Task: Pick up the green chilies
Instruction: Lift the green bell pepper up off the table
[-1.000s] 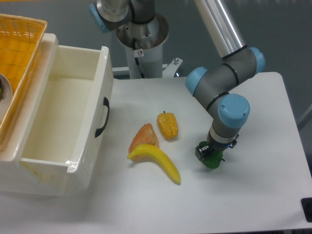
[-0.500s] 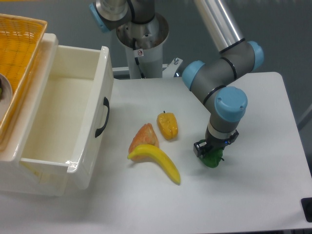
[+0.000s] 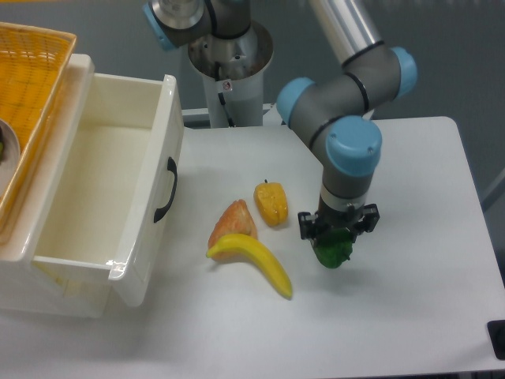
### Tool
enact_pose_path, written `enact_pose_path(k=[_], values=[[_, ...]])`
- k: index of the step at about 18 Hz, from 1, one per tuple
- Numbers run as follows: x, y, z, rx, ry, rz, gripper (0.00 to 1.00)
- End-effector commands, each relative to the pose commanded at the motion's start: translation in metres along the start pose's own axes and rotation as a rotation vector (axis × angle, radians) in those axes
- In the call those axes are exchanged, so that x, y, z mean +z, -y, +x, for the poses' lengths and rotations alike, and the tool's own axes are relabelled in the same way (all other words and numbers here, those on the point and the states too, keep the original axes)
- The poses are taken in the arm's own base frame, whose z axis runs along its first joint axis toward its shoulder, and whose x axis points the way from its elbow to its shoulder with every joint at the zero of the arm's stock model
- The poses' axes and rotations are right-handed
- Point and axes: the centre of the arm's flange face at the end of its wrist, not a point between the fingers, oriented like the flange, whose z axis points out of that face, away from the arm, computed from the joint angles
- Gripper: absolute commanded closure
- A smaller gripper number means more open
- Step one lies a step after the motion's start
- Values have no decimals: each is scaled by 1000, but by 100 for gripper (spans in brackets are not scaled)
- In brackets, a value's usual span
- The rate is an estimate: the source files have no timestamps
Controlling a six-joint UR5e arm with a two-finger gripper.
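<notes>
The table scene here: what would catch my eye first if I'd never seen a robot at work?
Probably the big grey-and-blue arm reaching down over the table, its gripper closed on the green chilies right of centre. Next, the bright toy food just left of it: a yellow pepper, an orange wedge and a banana. On the left stands an open white drawer.

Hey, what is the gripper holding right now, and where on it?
The gripper is shut on the green chilies, gripping its upper part, with the lower body showing below the fingers.
</notes>
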Motion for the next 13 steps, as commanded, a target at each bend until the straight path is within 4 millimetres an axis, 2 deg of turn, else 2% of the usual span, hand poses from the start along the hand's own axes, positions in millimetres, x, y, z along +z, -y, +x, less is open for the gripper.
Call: enact_pose_path(k=[4,8,13], values=[[-19,3,29,144,-24,12,33],[-26,4,54,243,-39,-21,33],[-22,-1,59,285,-57,-67,34]])
